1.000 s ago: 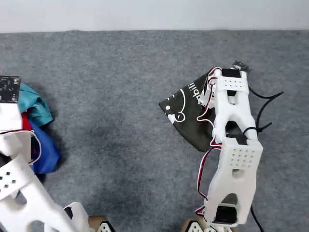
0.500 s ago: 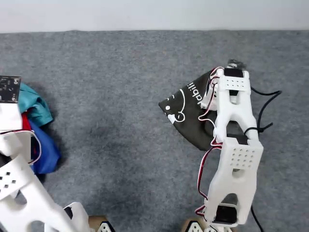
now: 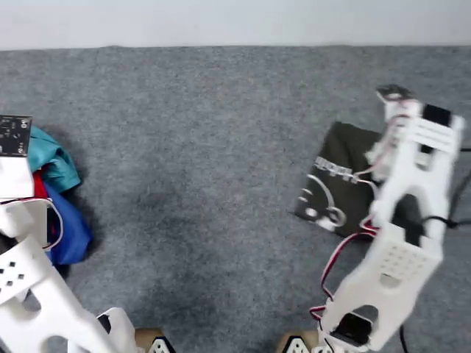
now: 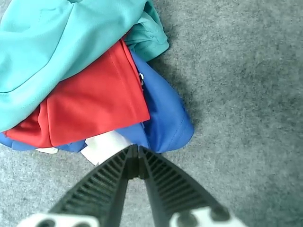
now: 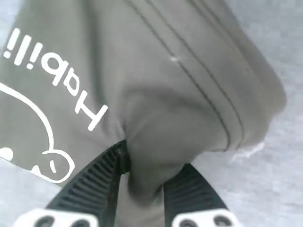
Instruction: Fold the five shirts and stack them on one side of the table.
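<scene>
A dark olive shirt [image 3: 340, 184] with white print lies bunched at the right side of the table. My right gripper [image 5: 142, 172] is shut on a fold of this shirt [image 5: 156, 85], the cloth pinched between its fingers. The right arm [image 3: 412, 169] stands over the shirt's right edge. At the left edge lies a loose pile: a teal shirt [image 4: 61, 42] on top, a red shirt [image 4: 90, 109] under it, a blue shirt [image 4: 165, 118] lowest, with a bit of white cloth [image 4: 106, 144] poking out. My left gripper [image 4: 137, 163] is shut and holds nothing, just beside the pile's edge.
Grey carpet-like cloth [image 3: 199, 147] covers the table, with wide free room in the middle. The left arm [image 3: 22, 243] stands over the pile [image 3: 62, 206] at the left edge. Black cables [image 3: 460, 158] trail by the right arm.
The right arm has swung to the right and dragged the dark shirt along, turning it. The left arm and the pile have kept still.
</scene>
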### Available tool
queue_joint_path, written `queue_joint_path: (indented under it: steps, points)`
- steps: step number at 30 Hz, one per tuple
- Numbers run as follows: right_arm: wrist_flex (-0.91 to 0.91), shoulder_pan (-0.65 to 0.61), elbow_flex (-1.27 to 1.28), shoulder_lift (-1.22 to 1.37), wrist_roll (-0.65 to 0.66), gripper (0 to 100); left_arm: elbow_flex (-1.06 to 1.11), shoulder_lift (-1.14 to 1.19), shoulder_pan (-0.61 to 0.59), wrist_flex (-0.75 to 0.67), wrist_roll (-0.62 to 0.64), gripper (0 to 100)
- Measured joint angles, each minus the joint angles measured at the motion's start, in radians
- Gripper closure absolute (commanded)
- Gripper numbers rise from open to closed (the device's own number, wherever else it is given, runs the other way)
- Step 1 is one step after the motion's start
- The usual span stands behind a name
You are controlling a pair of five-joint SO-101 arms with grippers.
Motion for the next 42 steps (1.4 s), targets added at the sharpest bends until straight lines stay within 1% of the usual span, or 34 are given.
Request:
queue_joint_path:
  steps: [3, 8, 14, 20, 22, 25, 27, 30, 33, 36, 38, 41, 42]
  points:
    - [-0.009, 0.089, 0.002, -0.002, 0.104, 98.8, 0.000, 0.000, 0.000, 0.000, 0.000, 99]
    - [-0.115, 0.216, 0.002, -0.002, 0.221, 98.8, 0.000, 0.000, 0.000, 0.000, 0.000, 99]
    - [-0.203, 0.302, 0.002, 0.026, 0.296, 98.8, 0.000, 0.000, 0.000, 0.000, 0.000, 99]
    - [-0.264, 0.342, 0.002, 0.041, 0.304, 97.5, 0.000, 0.000, 0.000, 0.000, 0.000, 99]
    - [-0.264, 0.347, 0.002, 0.041, 0.304, 92.7, 0.000, 0.000, 0.000, 0.000, 0.000, 99]
    - [-0.264, 0.348, 0.002, 0.043, 0.304, 82.1, 0.003, 0.000, 0.000, 0.000, 0.000, 99]
    - [-0.264, 0.348, 0.002, 0.043, 0.298, 77.5, 0.003, 0.000, 0.000, 0.000, 0.000, 99]
    - [-0.264, 0.356, 0.002, 0.032, 0.232, 74.3, 0.003, 0.000, 0.000, 0.000, 0.000, 99]
    - [-0.264, 0.361, 0.002, -0.018, 0.163, 74.0, 0.003, 0.000, 0.000, 0.000, 0.000, 99]
    - [-0.221, 0.361, 0.002, -0.086, 0.144, 77.9, 0.003, 0.000, 0.000, 0.000, 0.000, 99]
    - [-0.155, 0.345, 0.002, -0.124, 0.143, 84.8, 0.003, 0.000, 0.000, 0.000, 0.000, 99]
    - [-0.020, 0.293, 0.002, -0.167, 0.144, 99.1, 0.003, 0.000, 0.000, 0.000, 0.000, 99]
    - [0.023, 0.273, 0.002, -0.173, 0.144, 99.0, 0.003, 0.000, 0.000, 0.000, 0.000, 99]
